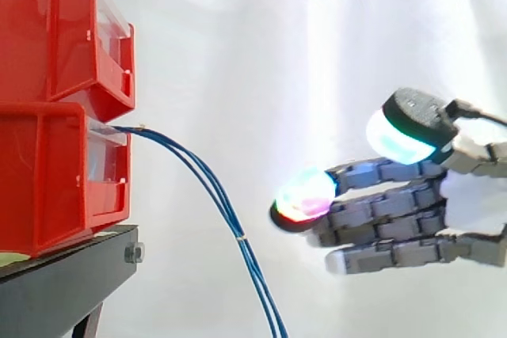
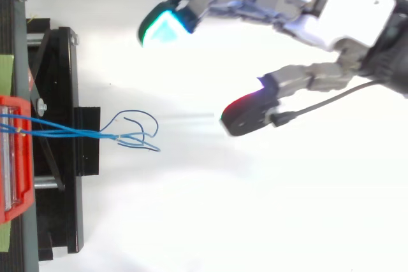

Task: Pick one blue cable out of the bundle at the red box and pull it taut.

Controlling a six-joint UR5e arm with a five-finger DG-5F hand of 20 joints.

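- Two red plastic bins with clear front panels are stacked at the left of the side view, the upper red plastic bin (image 1: pixel 55 29) resting on the lower red plastic bin (image 1: pixel 47 187).
- Both sit on a black metal stand (image 1: pixel 71 275), in front of a white curtain (image 1: pixel 277 37).
- A bundle of thin blue cables (image 1: pixel 241 237) comes out at the top front of the lower bin, just under the upper one.
- From there it arcs outward and hangs down slack past the stand's edge, leaving the side view at the bottom.
- A small pale tie (image 1: pixel 242 236) holds the strands together partway down the hanging stretch.
- From above, the bundle (image 2: pixel 76 133) runs from the red bin across the black stand, and its loose ends curl into small loops just beyond the stand.
- The hand (image 1: pixel 396 223) reaches in from the right at about the height of the lower bin, its fingers (image 1: pixel 372 231) stretched out straight toward the cables and released, holding nothing.
- The thumb stands above the fingers, with a cyan-white glowing pad (image 1: pixel 396 136). The foremost fingertip (image 1: pixel 305 195) glows red, green and magenta.
- In the top view the hand (image 2: pixel 331 7) enters from the upper right. One green-cyan pad (image 2: pixel 162 27) and one red pad (image 2: pixel 245 109) are spread well apart.
- The foremost fingertip is near the hanging cables but clear of them, with curtain visible between them.
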